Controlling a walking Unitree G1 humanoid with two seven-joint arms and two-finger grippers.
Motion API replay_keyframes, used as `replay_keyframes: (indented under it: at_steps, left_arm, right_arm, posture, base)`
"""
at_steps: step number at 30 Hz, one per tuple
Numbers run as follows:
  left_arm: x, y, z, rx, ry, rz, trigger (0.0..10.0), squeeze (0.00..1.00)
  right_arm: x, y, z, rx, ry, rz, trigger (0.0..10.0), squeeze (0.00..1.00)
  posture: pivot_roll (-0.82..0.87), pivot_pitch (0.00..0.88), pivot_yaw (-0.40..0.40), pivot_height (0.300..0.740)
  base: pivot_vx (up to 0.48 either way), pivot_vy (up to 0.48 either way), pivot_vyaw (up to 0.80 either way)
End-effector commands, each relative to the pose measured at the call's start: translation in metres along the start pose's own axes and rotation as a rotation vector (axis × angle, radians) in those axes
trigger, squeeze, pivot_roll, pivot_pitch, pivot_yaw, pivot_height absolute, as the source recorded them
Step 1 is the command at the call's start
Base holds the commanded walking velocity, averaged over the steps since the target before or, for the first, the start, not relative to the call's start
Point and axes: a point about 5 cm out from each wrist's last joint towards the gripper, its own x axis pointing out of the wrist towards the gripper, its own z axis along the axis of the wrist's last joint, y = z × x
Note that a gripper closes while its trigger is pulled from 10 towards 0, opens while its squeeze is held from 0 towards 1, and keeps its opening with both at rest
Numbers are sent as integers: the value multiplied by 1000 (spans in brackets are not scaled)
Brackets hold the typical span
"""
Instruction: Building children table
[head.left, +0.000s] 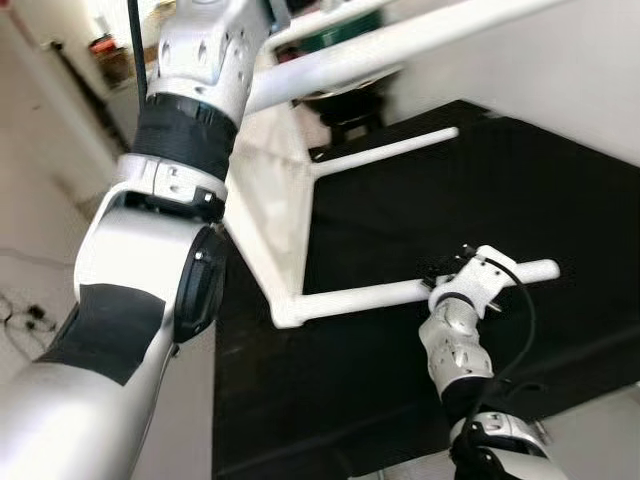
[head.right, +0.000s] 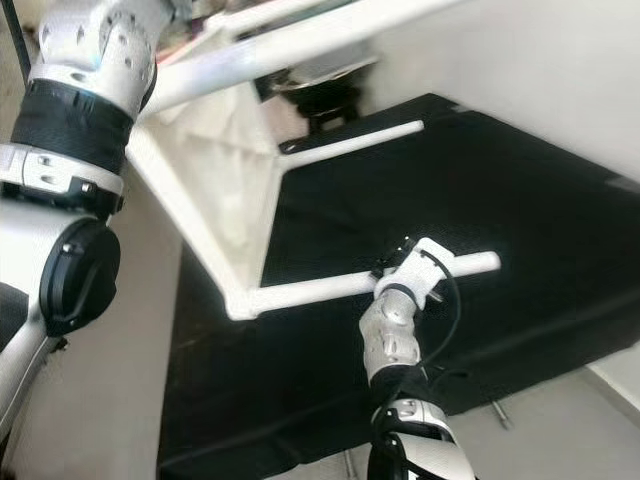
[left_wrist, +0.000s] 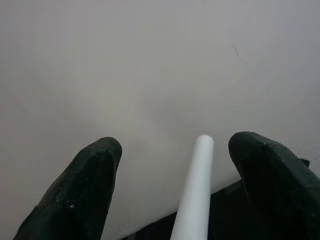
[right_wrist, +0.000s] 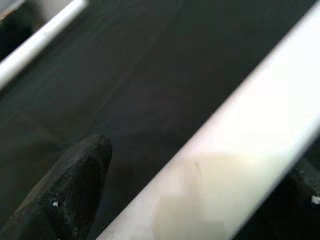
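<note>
White kids' table lies on its side on black mat, R gripper open round lower leg, L gripper fingers spread round upper leg.

I read both head views as looking forward and down, from close above, onto the black tabletop mat and the white round wooden table leg; they share this scene, offset sideways. The left wrist view faces a pale wall along another white leg's tip. The right wrist view sits very near the first leg, over the mat.
</note>
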Motion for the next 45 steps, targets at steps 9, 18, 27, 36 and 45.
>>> replay_keyframes:
  at_steps: [9,18,27,36,45]
  left_arm:
    - [-37,-4,5,-15,5,-18,10000,0]
    - [-42,-13,3,-33,17,-39,10000,0]
    - [-43,-22,4,-57,14,-51,10000,0]
    - [-62,-13,5,-28,21,104,10000,0]
    - [-115,-20,6,95,57,403,10000,0]
  right_arm:
    - [7,-33,-14,-290,-58,-153,10000,1000]
    - [1,0,31,-610,-486,-53,10000,1000]
    - [4,6,66,-727,-654,-106,10000,1000]
    - [-19,42,121,-697,-926,104,10000,1000]
    - [-65,91,137,-576,-962,678,10000,0]
  posture:
    - [-63,20,189,740]
    - [-67,33,181,740]
    - [-72,40,176,740]
    - [-75,36,155,740]
    - [-82,12,104,740]
  base:
    - [0,0,0]
    - [0,0,0]
    - [0,0,0]
    - [0,0,0]
    - [0,0,0]
